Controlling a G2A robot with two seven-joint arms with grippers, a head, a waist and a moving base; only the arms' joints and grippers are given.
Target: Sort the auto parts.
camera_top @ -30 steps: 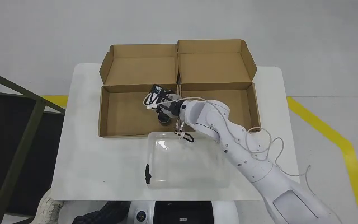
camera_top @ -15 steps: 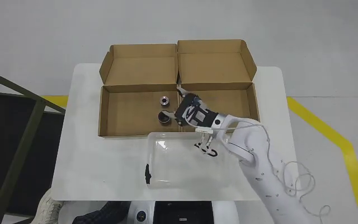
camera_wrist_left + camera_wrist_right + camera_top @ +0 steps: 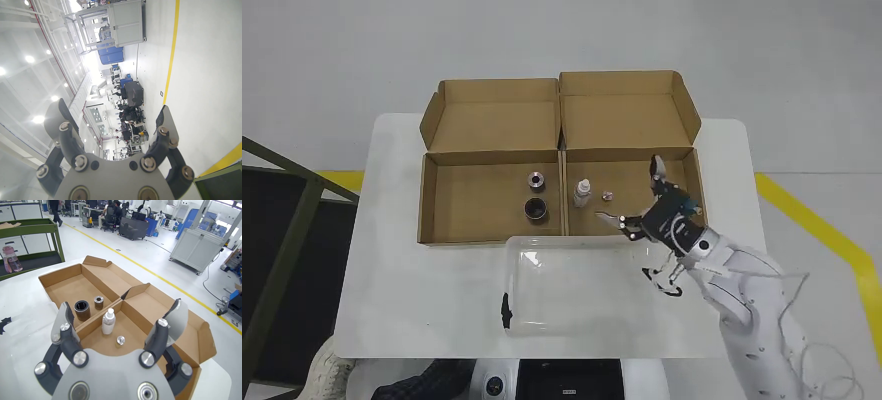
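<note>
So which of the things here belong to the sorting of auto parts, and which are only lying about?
Job in hand:
- cardboard box with black cylinder and steel bushing
- second cardboard box with white bottle and small silver part
- clear tray
- right gripper, open

Lying about:
- pink bottle on green cart
- black scrap at the tray's edge, purpose unclear

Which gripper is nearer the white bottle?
Right. The right gripper hovers beside the white bottle, over the same box; the left gripper points off into the room.
</note>
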